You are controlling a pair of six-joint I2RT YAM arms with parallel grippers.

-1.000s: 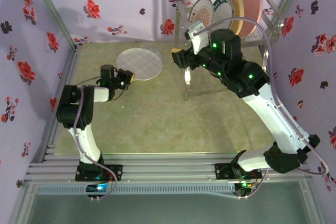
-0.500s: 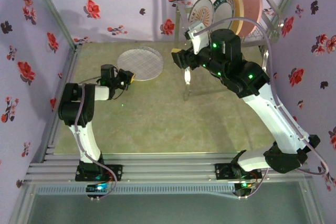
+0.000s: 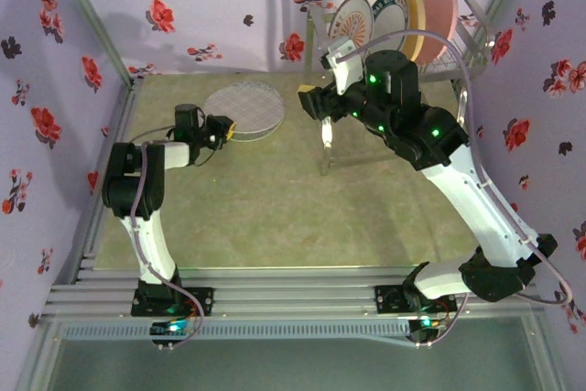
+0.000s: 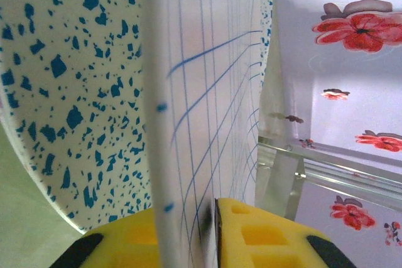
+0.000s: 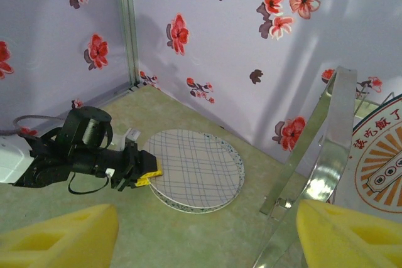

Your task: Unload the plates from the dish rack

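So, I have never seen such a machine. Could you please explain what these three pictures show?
It is two robot arms at a table's edge. One picture looks down from above; the other two come from a camera on each wrist. On the green table lies a grid plate on a speckled plate. The left end effector grips the grid plate's rim. The right end effector is open, holding nothing, near the chrome dish rack, where four plates stand upright.

Stacked plates on table, left of dish rack (others in it)
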